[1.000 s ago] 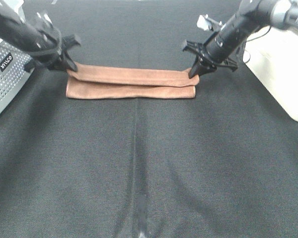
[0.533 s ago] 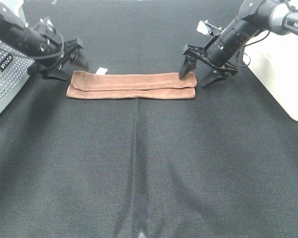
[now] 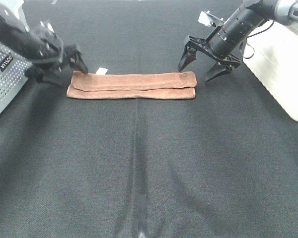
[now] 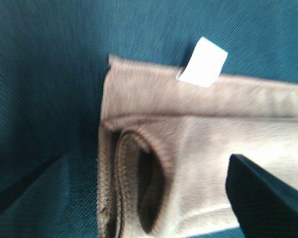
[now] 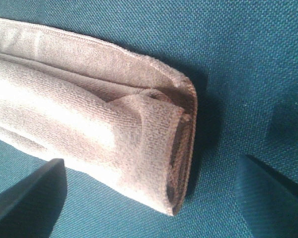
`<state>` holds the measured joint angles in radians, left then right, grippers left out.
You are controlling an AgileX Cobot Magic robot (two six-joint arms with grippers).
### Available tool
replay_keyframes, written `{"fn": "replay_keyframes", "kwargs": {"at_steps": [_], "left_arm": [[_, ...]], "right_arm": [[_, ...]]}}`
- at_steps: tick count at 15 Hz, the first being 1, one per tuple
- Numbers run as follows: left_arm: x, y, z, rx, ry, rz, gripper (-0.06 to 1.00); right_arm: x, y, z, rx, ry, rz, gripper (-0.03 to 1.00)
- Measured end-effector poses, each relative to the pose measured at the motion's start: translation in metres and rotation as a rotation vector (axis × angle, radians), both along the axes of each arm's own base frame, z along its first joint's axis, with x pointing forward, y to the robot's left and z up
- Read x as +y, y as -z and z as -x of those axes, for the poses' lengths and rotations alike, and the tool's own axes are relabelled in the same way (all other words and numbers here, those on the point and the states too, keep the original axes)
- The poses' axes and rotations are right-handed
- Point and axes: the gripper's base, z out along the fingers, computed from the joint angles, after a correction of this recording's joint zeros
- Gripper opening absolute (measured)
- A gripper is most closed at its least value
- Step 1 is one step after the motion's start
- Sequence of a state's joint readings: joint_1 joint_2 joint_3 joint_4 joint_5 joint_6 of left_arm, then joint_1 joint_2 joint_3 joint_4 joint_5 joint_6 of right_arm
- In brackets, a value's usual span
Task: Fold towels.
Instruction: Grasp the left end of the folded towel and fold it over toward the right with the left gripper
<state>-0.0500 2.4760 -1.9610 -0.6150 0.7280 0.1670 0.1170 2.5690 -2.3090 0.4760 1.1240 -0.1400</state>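
Observation:
The brown towel (image 3: 131, 85) lies on the black table cloth (image 3: 139, 163), folded lengthwise into a long narrow strip. A small white tag (image 3: 101, 70) sticks out at its left end. My left gripper (image 3: 65, 72) hovers just off that end, open and holding nothing. My right gripper (image 3: 196, 71) stands open above the right end, touching nothing. The left wrist view shows the layered end of the towel (image 4: 188, 148) and the tag (image 4: 203, 62), with one finger (image 4: 263, 198) at each side. In the right wrist view the rolled towel end (image 5: 114, 124) sits between two spread fingers (image 5: 30, 198).
A grey perforated metal box (image 3: 5, 82) stands at the left edge beside my left arm. A white box (image 3: 280, 64) stands at the right, behind my right arm. The black cloth stretches toward the front.
Both grippers have opened and let go of the towel's ends. The top layer has settled flat and the white tag now shows.

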Motion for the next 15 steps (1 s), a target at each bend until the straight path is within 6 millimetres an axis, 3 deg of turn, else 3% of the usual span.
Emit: {"fn": "replay_keyframes", "kwargs": {"at_steps": [5, 8, 9, 10, 13, 15], "left_arm": [[-0.013, 0.012, 0.0, -0.002, 0.016, -0.001, 0.72], [-0.028, 0.014, 0.0, -0.022, 0.032, -0.008, 0.44], [-0.031, 0.015, 0.0, -0.026, 0.034, -0.01, 0.31], [-0.032, 0.015, 0.0, -0.029, 0.036, -0.01, 0.1], [-0.032, 0.015, 0.002, -0.015, 0.052, -0.019, 0.07], [-0.028, -0.001, 0.004, -0.033, 0.096, -0.089, 0.07]], "right_arm": [[0.0, 0.0, 0.0, -0.003, 0.0, 0.005, 0.86], [0.0, 0.0, 0.0, -0.003, 0.0, 0.005, 0.86], [0.0, 0.0, 0.0, -0.003, 0.0, 0.005, 0.86], [0.0, 0.0, 0.0, -0.003, 0.0, 0.005, 0.86], [0.0, 0.0, 0.0, -0.002, 0.0, 0.005, 0.86], [0.0, -0.002, 0.0, -0.006, -0.001, 0.005, 0.86]]}}
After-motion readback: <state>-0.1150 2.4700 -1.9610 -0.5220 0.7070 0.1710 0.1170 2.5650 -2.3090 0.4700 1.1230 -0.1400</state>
